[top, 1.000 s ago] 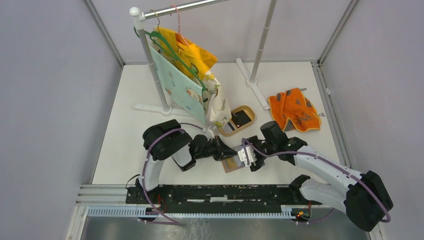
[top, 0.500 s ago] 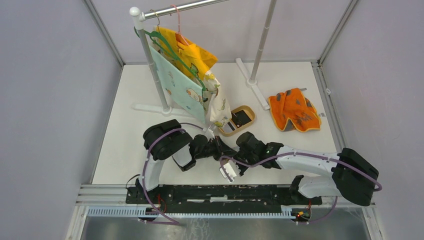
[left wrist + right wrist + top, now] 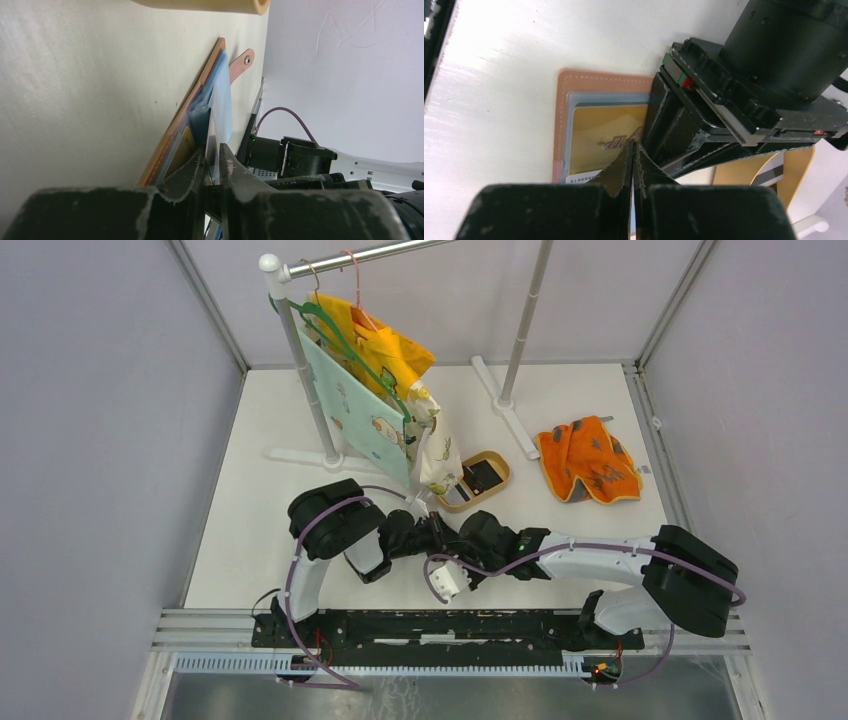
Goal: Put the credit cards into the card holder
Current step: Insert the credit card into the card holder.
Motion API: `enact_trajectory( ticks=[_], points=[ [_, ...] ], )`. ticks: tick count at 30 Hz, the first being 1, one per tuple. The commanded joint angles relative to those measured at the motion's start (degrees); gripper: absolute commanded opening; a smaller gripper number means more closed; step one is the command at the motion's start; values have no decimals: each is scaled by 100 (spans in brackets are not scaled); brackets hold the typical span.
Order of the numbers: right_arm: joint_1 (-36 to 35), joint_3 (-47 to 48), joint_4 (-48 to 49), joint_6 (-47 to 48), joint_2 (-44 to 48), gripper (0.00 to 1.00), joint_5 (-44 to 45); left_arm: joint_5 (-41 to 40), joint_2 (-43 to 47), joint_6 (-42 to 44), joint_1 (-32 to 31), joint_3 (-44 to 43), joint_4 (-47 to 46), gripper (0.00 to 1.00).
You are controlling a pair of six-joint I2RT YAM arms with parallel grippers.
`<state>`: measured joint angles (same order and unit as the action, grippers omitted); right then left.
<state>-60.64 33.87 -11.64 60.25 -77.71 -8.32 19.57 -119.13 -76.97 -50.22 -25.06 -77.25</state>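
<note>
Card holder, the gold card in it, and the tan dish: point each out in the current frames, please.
card holder (image 3: 604,80): right wrist view, on its stitched brown top border.
gold card (image 3: 596,132): right wrist view, on the middle of its face.
tan dish (image 3: 801,167): right wrist view, on its wall at the right.

In the right wrist view, the gold card (image 3: 596,131) lying in the card holder (image 3: 574,80) carries slanted script. It is partly hidden by the right hand (image 3: 633,148), and only "IP" can be read. Just below it, a white card edge (image 3: 581,178) shows small printed digits, roughly "888819".
</note>
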Motion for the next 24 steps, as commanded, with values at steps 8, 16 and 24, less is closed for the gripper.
enact_trajectory(
  ticks=[8,16,24],
  points=[
    [393,-96,-338,-95,361,2,401,-39,-139,222,15,126,90,26],
    [808,-171,-623,-110,835,3,-161,-50,-27,219,10,154,67,31],
    [2100,89,-1326,-11,1995,27,-2907,-95,926,571,9,221,246,41]
  ],
)
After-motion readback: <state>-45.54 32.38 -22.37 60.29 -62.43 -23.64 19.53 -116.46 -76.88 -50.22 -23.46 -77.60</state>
